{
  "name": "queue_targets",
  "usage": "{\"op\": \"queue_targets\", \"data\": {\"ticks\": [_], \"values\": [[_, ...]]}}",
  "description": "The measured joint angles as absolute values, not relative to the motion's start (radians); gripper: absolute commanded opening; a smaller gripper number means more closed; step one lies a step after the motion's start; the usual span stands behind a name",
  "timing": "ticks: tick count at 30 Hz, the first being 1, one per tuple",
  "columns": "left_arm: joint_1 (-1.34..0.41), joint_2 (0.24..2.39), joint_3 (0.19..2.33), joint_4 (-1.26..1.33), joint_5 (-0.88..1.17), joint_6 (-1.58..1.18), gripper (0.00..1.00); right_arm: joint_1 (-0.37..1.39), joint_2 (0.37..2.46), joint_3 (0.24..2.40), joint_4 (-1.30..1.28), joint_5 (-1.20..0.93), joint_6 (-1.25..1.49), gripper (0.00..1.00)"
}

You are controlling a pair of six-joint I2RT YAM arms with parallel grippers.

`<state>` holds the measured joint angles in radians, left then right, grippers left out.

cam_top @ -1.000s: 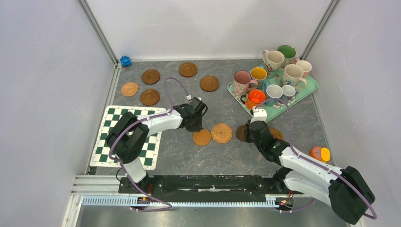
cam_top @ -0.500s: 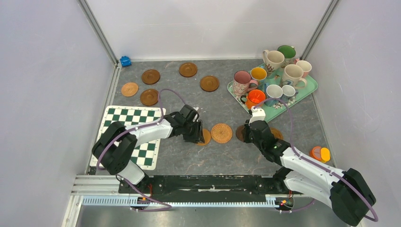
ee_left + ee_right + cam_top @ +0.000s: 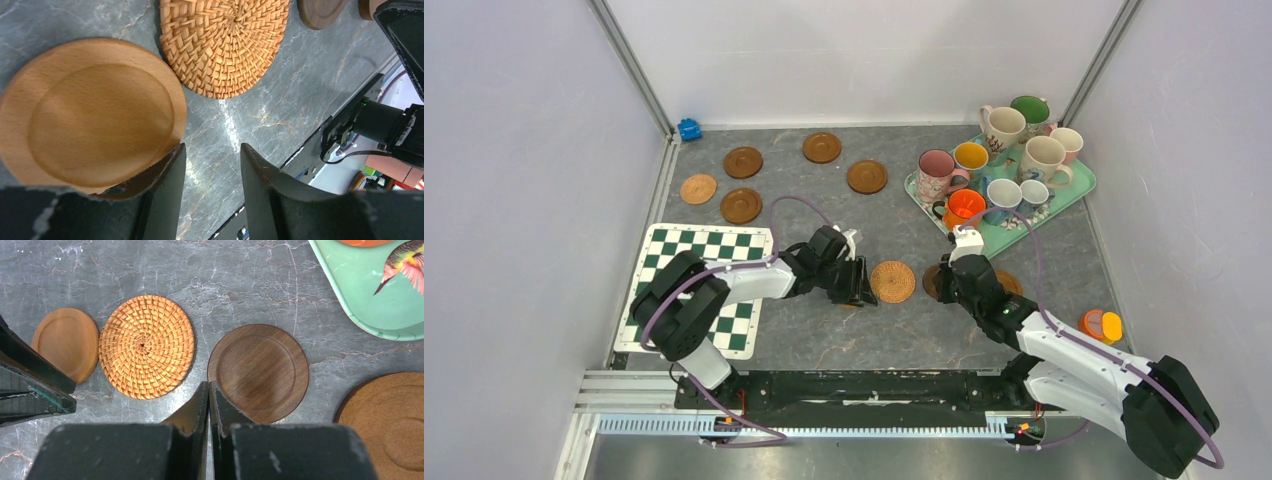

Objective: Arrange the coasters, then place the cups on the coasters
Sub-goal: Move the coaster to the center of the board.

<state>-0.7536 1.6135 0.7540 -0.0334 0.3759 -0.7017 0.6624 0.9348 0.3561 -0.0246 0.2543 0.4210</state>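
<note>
We are viewing a pale wooden coaster (image 3: 100,115), smooth and matt with fine grain; a woven rattan coaster (image 3: 225,42), rough and ribbed; and a dark wooden coaster (image 3: 258,371), satin-smooth. We are seeing the tabletop (image 3: 280,100) as grey veined stone with faint sheen, the tray (image 3: 370,295) as glossy mint, the jaws as scuffed matt black.

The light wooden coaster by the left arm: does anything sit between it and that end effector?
Nothing visible does. The left end effector hangs open right at the edge of the light wooden coaster; the woven coaster lies beside it, not between.
</note>
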Motion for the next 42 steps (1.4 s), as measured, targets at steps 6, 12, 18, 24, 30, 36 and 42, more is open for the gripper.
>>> {"op": "queue_targets", "data": {"ticks": [6,12,18,24,30,36,42], "values": [[-0.755,1.644,0.752,0.000,0.379,-0.714,0.51,0.662,0.932,0.356,-0.024,0.248,0.415,0.05],[-0.755,1.642,0.764,-0.025,0.323,-0.714,0.50,0.662,0.932,0.356,-0.029,0.249,0.414,0.08],[-0.754,1.631,0.773,-0.051,0.258,-0.714,0.50,0.662,0.931,0.356,-0.036,0.256,0.418,0.08],[-0.753,1.597,0.772,-0.105,0.154,-0.714,0.50,0.662,0.931,0.356,-0.041,0.265,0.418,0.10],[-0.746,1.555,0.772,-0.176,0.133,-0.714,0.53,0.662,0.921,0.356,-0.043,0.272,0.418,0.11],[-0.746,1.408,0.793,-0.276,0.140,-0.665,0.54,0.662,0.956,0.361,-0.085,0.335,0.452,0.09],[-0.746,1.220,0.882,-0.418,0.093,-0.530,0.57,0.636,0.939,0.361,-0.165,0.481,0.504,0.06]]}}
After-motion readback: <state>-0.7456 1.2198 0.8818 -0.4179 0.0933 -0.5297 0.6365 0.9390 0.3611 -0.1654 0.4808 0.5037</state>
